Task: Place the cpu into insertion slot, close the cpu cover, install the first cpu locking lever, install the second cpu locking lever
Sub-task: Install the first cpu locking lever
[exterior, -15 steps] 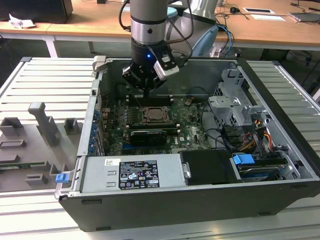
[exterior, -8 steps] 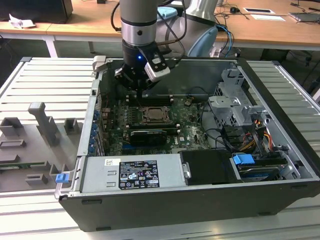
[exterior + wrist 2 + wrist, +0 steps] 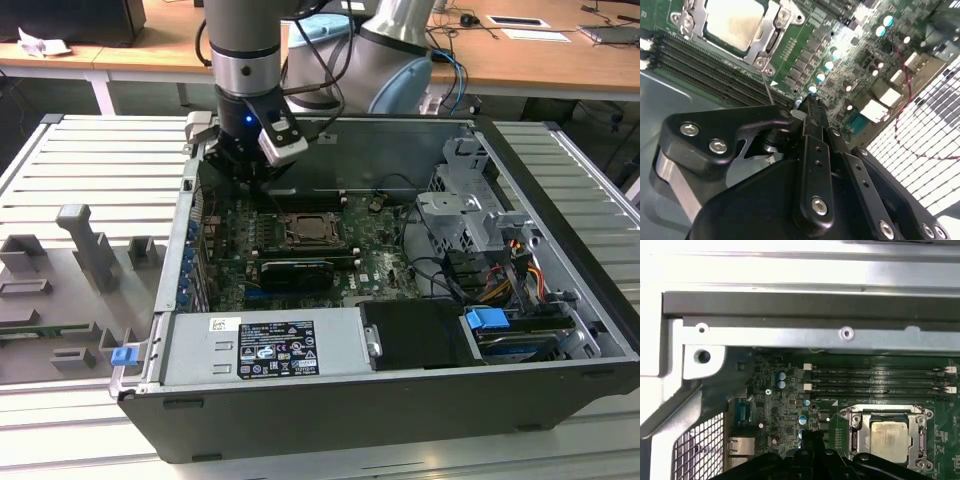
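On the exterior view's left, a ribbed grey metal table (image 3: 100, 160) carrying grey plastic fixtures (image 3: 90, 250), with a small blue clip (image 3: 122, 355) near the front. Wooden desks (image 3: 540, 60) across the back of the room. In the middle, an open black computer case (image 3: 400, 420) lying flat, with a power supply (image 3: 265, 345) along its near wall and a green motherboard (image 3: 375, 265) beyond. A drive cage (image 3: 470, 210) and a blue tab (image 3: 488, 322) on the exterior view's right.

Coming straight down from above, a grey robot arm (image 3: 245, 50), wrist upright. Gripper (image 3: 240, 168) low inside the case near its far corner on the exterior view's left, close to the socket (image 3: 292, 236) but apart from it. Black fingertips (image 3: 812, 115) drawn together to a narrow point in both wrist views, nothing between them.

Chip (image 3: 888, 434) seated flat in the socket, pale silvery top facing up. Square, so no long side. Edges in line with the memory slots (image 3: 875, 382) just beside it. Cover (image 3: 856, 426) folded down around the chip as a metal frame. In the second wrist view, a thin metal rod (image 3: 767, 86) slanting from the socket's corner toward the fingertips. Touching or not, cannot tell.
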Tool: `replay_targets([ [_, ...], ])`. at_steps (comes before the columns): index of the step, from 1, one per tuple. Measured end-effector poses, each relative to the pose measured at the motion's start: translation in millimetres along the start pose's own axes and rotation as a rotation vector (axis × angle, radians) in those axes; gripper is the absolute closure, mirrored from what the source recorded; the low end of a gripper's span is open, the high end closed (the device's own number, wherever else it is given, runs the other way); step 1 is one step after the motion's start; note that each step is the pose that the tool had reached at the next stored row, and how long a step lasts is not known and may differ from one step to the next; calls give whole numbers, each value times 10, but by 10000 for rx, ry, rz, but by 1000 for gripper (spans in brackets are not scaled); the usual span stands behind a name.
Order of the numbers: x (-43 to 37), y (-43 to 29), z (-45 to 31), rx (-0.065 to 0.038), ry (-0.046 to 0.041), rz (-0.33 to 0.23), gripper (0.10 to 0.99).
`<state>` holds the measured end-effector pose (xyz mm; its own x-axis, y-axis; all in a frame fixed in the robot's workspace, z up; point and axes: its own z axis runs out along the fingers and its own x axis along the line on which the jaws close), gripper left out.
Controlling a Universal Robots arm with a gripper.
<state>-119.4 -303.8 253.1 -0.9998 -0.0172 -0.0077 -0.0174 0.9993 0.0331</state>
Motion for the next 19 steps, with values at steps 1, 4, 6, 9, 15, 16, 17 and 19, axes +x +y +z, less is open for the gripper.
replay_targets([
  [1,1,53,3,0,0,0,980],
  [4,-2,70,4,0,0,-1,980],
  [6,-7,82,5,1,1,0,980],
  [9,-10,92,5,1,0,-2,980],
  [15,-31,109,6,0,0,0,980],
  [16,-40,109,7,0,-1,0,980],
  [17,-72,108,6,0,0,-1,980],
  [19,-111,107,7,0,0,0,980],
])
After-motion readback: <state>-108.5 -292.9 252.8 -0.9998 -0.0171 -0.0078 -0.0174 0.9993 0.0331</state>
